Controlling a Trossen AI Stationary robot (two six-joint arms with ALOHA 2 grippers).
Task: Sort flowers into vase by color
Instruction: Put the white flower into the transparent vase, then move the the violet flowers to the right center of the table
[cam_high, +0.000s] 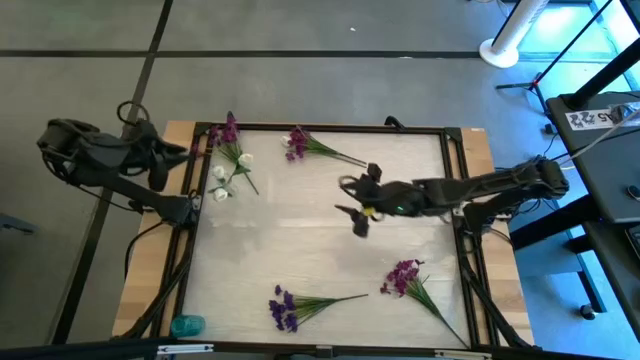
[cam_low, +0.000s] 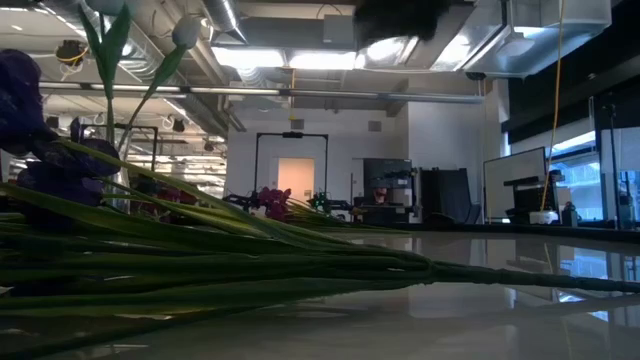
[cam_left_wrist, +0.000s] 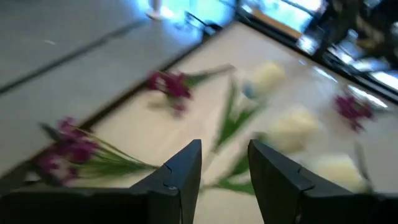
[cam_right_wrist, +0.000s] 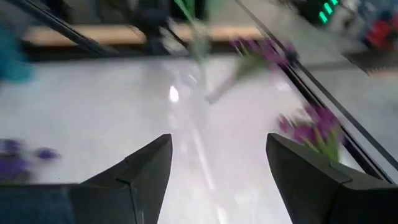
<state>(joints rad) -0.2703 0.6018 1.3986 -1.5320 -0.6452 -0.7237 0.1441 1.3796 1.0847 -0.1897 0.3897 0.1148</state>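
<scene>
Presently on the table (cam_high: 300, 240): flowers lying loose and well apart, presumably scattered so each can be picked singly. Item, magenta sprig (cam_high: 226, 133) at the far left corner, with white buds (cam_high: 232, 172) just beside it. Item, purple sprig (cam_high: 300, 145) at the far edge. Item, violet sprig (cam_high: 290, 306) at the near edge. Item, magenta sprig (cam_high: 405, 277) near right. Item, teal object (cam_high: 187, 325) at the near left edge; whether it is a vase cannot be told. Right gripper (cam_high: 357, 206) reaches over the table's middle, fingers spread wide and holding nothing, likely between picks. Left gripper (cam_high: 196, 148) moves by the table's left edge, left of the white buds; its wrist view shows its fingers (cam_left_wrist: 183, 171) parted, empty, which the high view does not resolve. Low view alone gives the violet sprig's stems (cam_low: 300, 270) lying flat along the tabletop. Nothing is sorted yet.
</scene>
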